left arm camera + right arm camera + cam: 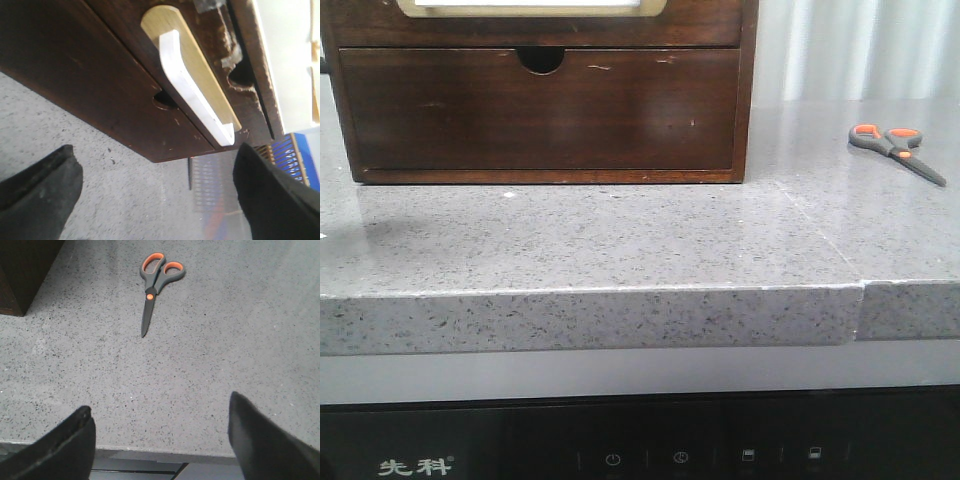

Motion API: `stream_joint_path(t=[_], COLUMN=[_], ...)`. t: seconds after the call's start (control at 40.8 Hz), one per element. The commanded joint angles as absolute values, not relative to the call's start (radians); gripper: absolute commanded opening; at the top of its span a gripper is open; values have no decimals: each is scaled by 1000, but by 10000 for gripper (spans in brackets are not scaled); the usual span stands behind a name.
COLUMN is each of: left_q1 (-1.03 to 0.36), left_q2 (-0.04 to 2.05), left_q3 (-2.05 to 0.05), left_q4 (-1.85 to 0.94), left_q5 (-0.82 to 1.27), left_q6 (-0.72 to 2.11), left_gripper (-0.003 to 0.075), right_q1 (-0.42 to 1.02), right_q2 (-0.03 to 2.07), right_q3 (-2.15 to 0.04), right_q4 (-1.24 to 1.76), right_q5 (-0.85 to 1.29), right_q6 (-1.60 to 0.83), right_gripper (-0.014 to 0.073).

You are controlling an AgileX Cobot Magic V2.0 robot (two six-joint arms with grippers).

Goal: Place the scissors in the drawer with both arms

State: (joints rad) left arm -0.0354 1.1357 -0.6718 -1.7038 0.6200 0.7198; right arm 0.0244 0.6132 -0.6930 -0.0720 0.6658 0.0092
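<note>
While both pincers gape, the scissors (897,146) lie flat, blades closed.

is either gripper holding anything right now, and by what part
Nothing is held. The left gripper and right gripper are both open and empty; the scissors lie untouched on the countertop.

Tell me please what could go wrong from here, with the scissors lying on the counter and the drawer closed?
The scissors lie flat and closed on the counter; the open right gripper may slide off the thin blades or push them away. The drawer offers only the notch in its top edge; the open left gripper could slip off it or drag the whole cabinet.
</note>
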Motion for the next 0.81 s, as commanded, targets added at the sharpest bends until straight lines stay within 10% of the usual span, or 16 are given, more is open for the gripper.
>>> stream_joint_path(t=[0.0,0.49,0.784], left_q1=[-35,-35,-35], left_q2=[1184,1489,1551], left_q3=[-706,-971,-1050], left_q4=[-1861,-1861,-1861], left_q5=[709,950,951], left_q6=[818,836,836], left_gripper=[599,590,363], right_q1=[22,22,22], right_q2=[620,620,620], right_q3=[-727,-727,-727], right_q4=[-86,-86,-86], right_q5=[599,589,591], right_q6=[0,0,0], right_gripper=[572,572,572])
